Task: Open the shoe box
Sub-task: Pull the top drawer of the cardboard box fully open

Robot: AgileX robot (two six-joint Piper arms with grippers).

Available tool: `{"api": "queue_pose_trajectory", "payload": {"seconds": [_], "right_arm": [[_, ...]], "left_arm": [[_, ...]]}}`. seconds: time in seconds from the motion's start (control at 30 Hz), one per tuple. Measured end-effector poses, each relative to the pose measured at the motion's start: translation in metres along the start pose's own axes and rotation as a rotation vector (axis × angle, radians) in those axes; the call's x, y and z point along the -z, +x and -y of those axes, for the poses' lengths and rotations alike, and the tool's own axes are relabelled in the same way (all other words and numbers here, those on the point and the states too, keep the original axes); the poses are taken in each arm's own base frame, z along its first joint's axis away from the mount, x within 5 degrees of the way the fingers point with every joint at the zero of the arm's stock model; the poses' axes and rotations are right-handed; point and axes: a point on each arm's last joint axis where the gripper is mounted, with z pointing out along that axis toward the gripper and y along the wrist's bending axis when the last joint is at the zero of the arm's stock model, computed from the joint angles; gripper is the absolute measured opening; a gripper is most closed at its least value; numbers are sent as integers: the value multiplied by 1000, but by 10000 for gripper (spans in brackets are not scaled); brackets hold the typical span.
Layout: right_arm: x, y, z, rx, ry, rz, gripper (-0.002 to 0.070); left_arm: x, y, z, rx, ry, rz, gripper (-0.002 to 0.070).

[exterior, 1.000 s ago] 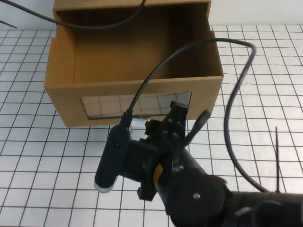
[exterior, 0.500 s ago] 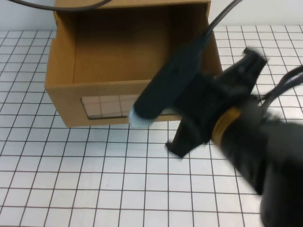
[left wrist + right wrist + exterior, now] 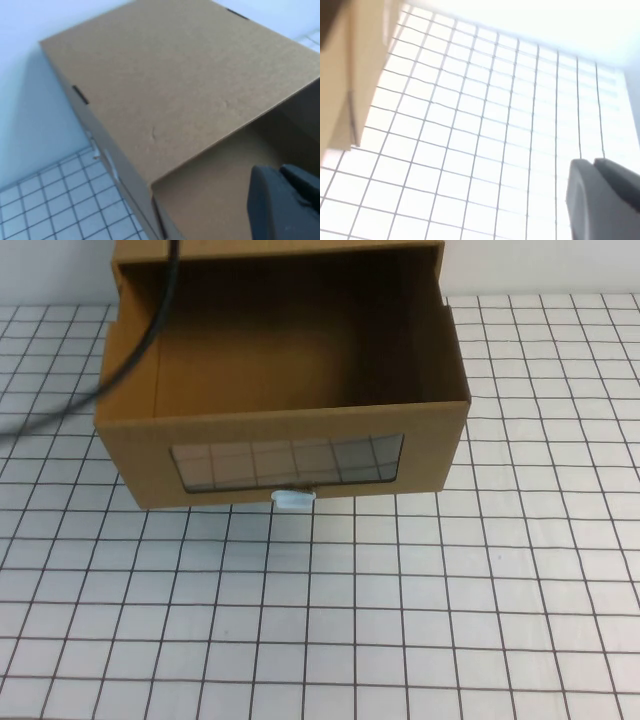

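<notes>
The brown cardboard shoe box [image 3: 285, 425] stands at the back middle of the gridded table, its top open and its inside bare. Its front wall has a clear window [image 3: 288, 462] and a small white tab [image 3: 293, 499] at the lower edge. Neither arm shows in the high view. The left wrist view looks down on a flat cardboard panel [image 3: 190, 85] and the box's inside; my left gripper [image 3: 280, 171] hangs above it, shut and holding nothing. My right gripper [image 3: 594, 162] is shut and empty over the bare table, away from the box's corner [image 3: 350, 75].
A black cable [image 3: 140, 335] hangs across the box's back left corner. White gridded table [image 3: 400, 620] spreads in front of the box and to both sides.
My right arm, which hung in front of the box a second ago, swung up to the right and left the high view. Its gripper went from open to shut.
</notes>
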Motion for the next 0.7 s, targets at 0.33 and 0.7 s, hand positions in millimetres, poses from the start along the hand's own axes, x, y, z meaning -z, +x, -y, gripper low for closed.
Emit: {"api": "queue_pose_trajectory", "payload": {"seconds": [0.33, 0.7], "right_arm": [[21, 75, 32, -203, -90, 136, -13], [23, 167, 10, -282, -217, 373, -13]], "left_arm": [[57, 135, 43, 56, -200, 268, -4], [76, 277, 88, 57, -254, 359, -4]]}}
